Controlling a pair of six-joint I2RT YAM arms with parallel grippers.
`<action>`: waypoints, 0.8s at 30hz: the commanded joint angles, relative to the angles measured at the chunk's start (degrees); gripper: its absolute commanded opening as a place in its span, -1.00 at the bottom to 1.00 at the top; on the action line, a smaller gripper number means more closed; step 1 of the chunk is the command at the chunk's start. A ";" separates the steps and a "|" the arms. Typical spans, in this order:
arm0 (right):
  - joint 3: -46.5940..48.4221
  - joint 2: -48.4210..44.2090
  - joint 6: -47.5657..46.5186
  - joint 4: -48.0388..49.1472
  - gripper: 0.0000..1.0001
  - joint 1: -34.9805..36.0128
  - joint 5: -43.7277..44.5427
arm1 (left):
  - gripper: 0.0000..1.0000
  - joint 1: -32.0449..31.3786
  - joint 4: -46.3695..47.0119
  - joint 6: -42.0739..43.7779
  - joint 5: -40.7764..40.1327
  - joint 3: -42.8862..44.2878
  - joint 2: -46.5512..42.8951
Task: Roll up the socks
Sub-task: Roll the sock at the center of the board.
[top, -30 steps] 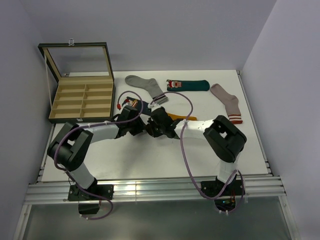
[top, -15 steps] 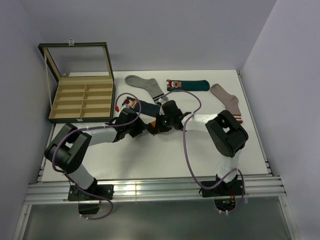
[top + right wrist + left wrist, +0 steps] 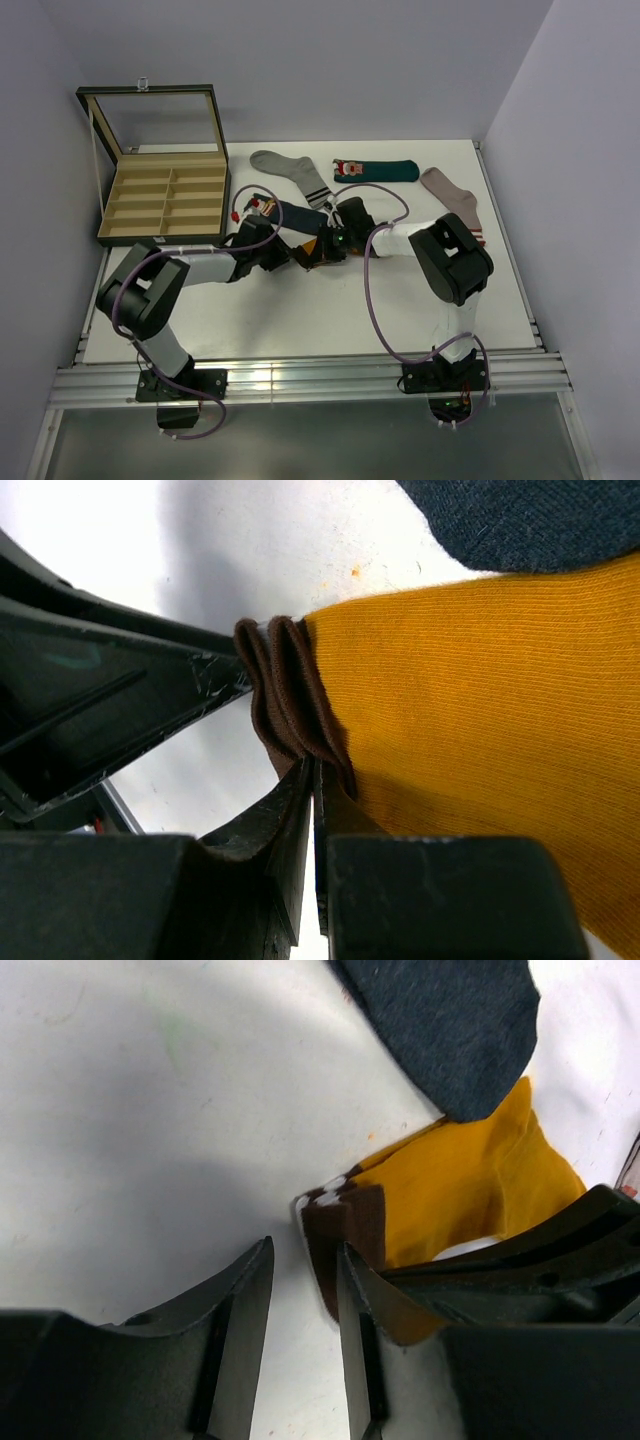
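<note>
The mustard-orange sock point(image 3: 309, 248) lies mid-table between my two grippers; its dark brown cuff point(image 3: 285, 695) is bunched up. My right gripper point(image 3: 322, 247) point(image 3: 315, 780) is shut on that cuff, with the sock's orange body point(image 3: 500, 700) stretching away from it. My left gripper point(image 3: 293, 256) point(image 3: 300, 1335) is open by a narrow gap over bare table, and the cuff point(image 3: 345, 1230) sits right at its right fingertip. The navy sock point(image 3: 292, 213) point(image 3: 450, 1020) lies just behind, overlapping the mustard sock's end. The dark teal sock point(image 3: 375, 170) lies at the back.
A grey striped sock point(image 3: 290, 168) lies at the back beside the teal one. A pinkish-beige sock point(image 3: 455, 205) lies at the right. An open wooden compartment box point(image 3: 165, 195) stands at the back left. The right arm's cable point(image 3: 372, 290) loops over the table.
The right gripper has turned almost in place, and the mustard sock, stretched out to the right before, is now gathered between the two grippers. The left gripper has barely moved.
</note>
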 commanded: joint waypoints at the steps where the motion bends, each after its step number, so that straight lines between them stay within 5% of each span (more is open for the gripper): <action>1: -2.28 2.94 -1.14 -4.15 -0.78 -0.49 3.45 | -0.24 0.41 -0.90 0.23 0.32 1.20 2.83; 13: -1.93 3.38 -0.96 -4.15 -0.78 -0.66 3.19 | -0.33 0.41 -3.00 0.14 -0.03 3.31 7.31; 24: -2.02 0.85 -1.75 -4.15 -0.71 -0.49 3.80 | -0.70 0.24 -7.31 0.58 -0.38 5.15 6.52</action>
